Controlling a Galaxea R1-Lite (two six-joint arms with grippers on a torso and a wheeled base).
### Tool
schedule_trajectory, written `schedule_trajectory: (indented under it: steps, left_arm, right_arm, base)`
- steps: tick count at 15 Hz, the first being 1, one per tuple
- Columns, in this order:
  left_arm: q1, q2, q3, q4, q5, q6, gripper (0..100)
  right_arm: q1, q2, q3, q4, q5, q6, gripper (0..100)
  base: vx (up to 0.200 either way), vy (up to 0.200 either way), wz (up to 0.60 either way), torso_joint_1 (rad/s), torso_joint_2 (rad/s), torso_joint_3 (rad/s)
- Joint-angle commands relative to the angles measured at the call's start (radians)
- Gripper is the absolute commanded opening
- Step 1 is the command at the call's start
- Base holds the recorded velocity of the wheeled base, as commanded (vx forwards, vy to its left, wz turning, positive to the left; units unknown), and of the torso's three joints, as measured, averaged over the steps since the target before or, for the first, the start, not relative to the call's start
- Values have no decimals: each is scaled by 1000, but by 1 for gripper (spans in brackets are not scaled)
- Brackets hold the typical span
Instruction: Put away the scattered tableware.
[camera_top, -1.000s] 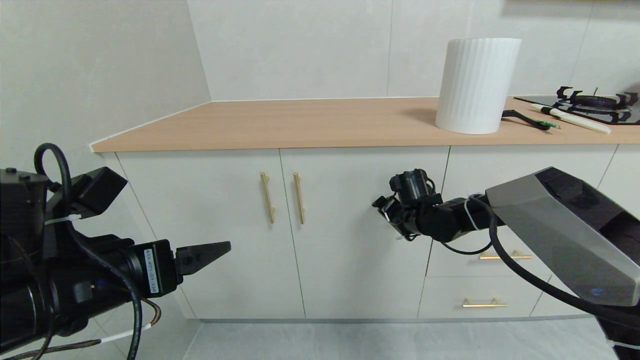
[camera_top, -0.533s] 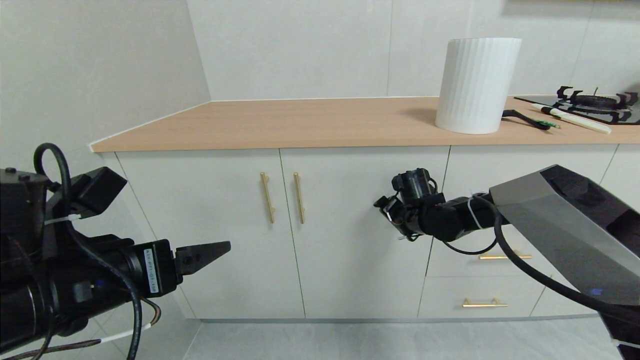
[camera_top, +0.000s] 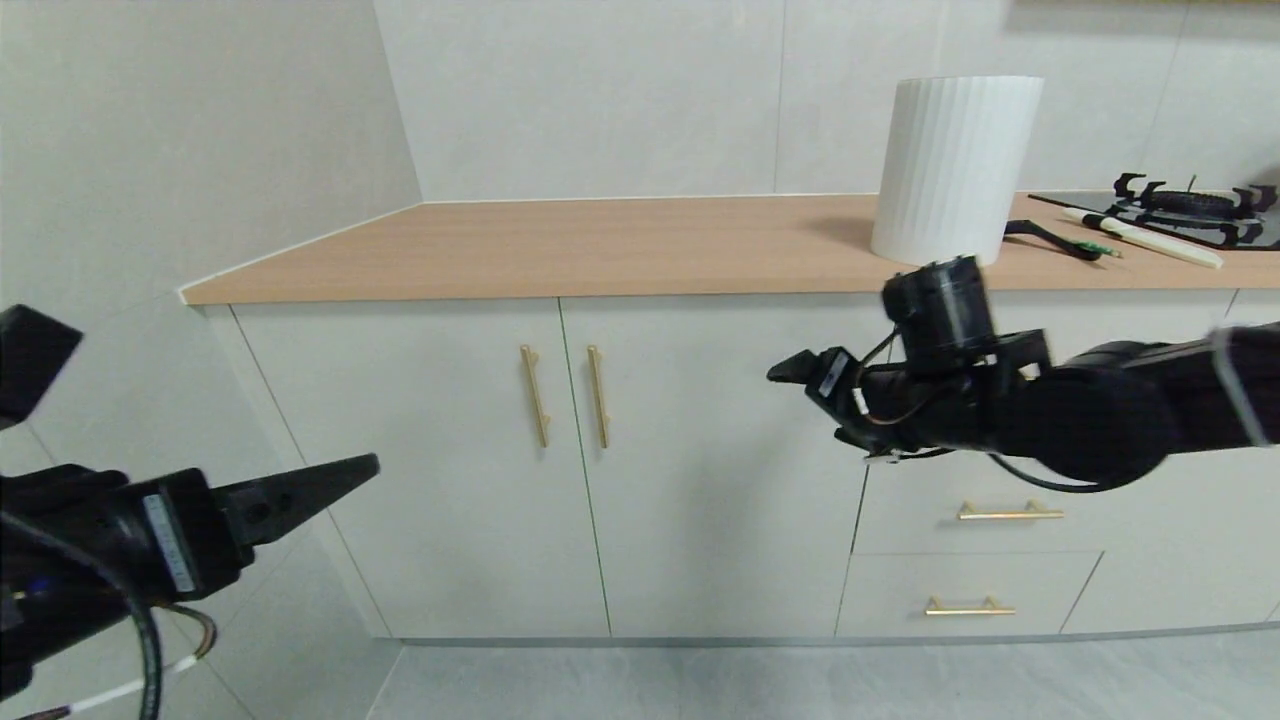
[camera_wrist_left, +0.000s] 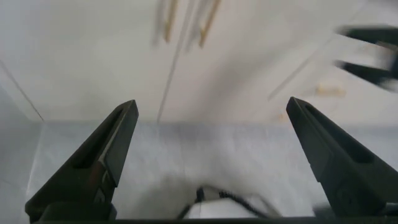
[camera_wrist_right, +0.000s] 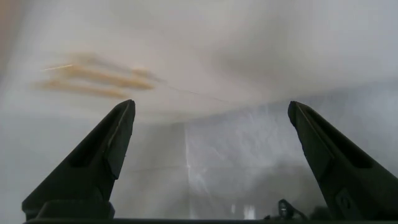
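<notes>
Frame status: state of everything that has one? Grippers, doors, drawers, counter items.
left gripper: jaws open, empty
right gripper: jaws open, empty
cabinet doors: both shut
drawers: shut
white ribbed container: upright on the countertop
black utensil: lying flat beside the container
white utensil: lying flat at the edge of the hob

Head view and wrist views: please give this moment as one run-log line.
left hand: open, before cabinet | right hand: open, below counter edge | utensils: lying on counter beside white container
</notes>
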Motion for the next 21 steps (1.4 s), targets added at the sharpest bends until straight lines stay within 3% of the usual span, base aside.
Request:
schedule_trajectory:
  steps: [1, 4, 7, 8, 9, 11, 13, 16, 18, 19, 20, 21]
  left_arm:
    - [61, -245, 85, 3, 2, 25, 100]
    - [143, -517, 166, 23, 2, 168, 100]
    - [156, -693, 169, 134, 2, 179, 100]
    - [175, -768, 177, 181, 2, 179, 100]
    - [178, -779, 178, 189, 2, 179, 100]
    - [225, -900, 191, 247, -1, 183, 100]
    - [248, -946, 200, 272, 10, 212, 100]
    - [265, -946, 217, 266, 117, 241, 100]
    - [341, -982, 226, 269, 110, 274, 100]
    - [367, -1041, 249, 270, 67, 324, 100]
    - [371, -1041, 293, 261, 70, 358, 100]
    - [370, -1041, 330, 241, 107, 355, 100]
  right_arm:
    - [2, -539, 360, -3, -45, -174, 100]
    - [-31, -932, 615, 5, -215, -361, 100]
    - [-166, -1272, 700, 120, -222, -565, 100]
    - [-254, -1410, 705, 206, -214, -634, 100]
    - [-266, -1430, 704, 220, -214, -644, 100]
    - [-378, -1631, 696, 373, -214, -737, 100]
    - [-446, -1708, 720, 444, -199, -748, 100]
    - [-516, -1860, 789, 476, -142, -805, 100]
    - [-530, -1886, 837, 464, -165, -828, 100]
    - [-530, -1886, 852, 461, -183, -818, 100]
    - [-528, -1886, 891, 458, -183, -818, 100]
    - [-530, -1886, 934, 445, -183, -820, 100]
  base:
    - [0, 0, 0, 0, 0, 0]
    - [0, 0, 0, 0, 0, 0]
    - [0, 0, 0, 0, 0, 0]
    - [0, 0, 0, 0, 0, 0]
    - [0, 0, 0, 0, 0, 0]
    - [0, 0, 0, 0, 0, 0]
    - [0, 0, 0, 0, 0, 0]
    - [0, 0, 0, 0, 0, 0]
    - [0, 0, 0, 0, 0, 0]
    - [0, 0, 0, 0, 0, 0]
    - [0, 0, 0, 0, 0, 0]
    - [0, 0, 0, 0, 0, 0]
